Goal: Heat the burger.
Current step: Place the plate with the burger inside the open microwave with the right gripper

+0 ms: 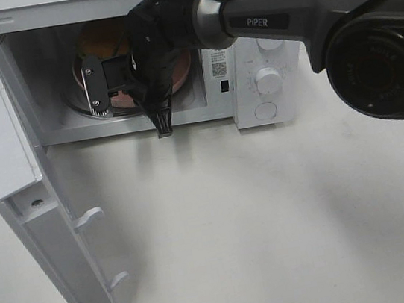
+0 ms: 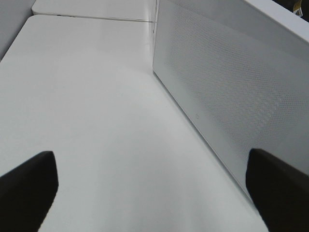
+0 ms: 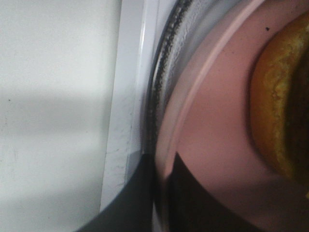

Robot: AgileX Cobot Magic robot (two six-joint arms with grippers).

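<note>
The burger [image 1: 100, 41] sits on a round pink plate [image 1: 180, 75] on the glass turntable [image 1: 83, 111] inside the open microwave [image 1: 267, 82]. My right gripper [image 1: 157, 112] reaches down into the opening from the right and hides much of the burger. The right wrist view shows my right gripper [image 3: 161, 166] shut on the rim of the pink plate [image 3: 212, 125], with the burger's golden bun [image 3: 277, 111] close by and the turntable [image 3: 164, 72] under the rim. My left gripper [image 2: 154, 193] is open and empty over bare table beside the microwave's perforated side wall [image 2: 231, 87].
The microwave door [image 1: 26, 184] is swung wide open toward the front left, with two latch hooks on its edge. The control panel with two white dials [image 1: 269, 80] is on the microwave's right. White table [image 1: 272, 224] stretches in front.
</note>
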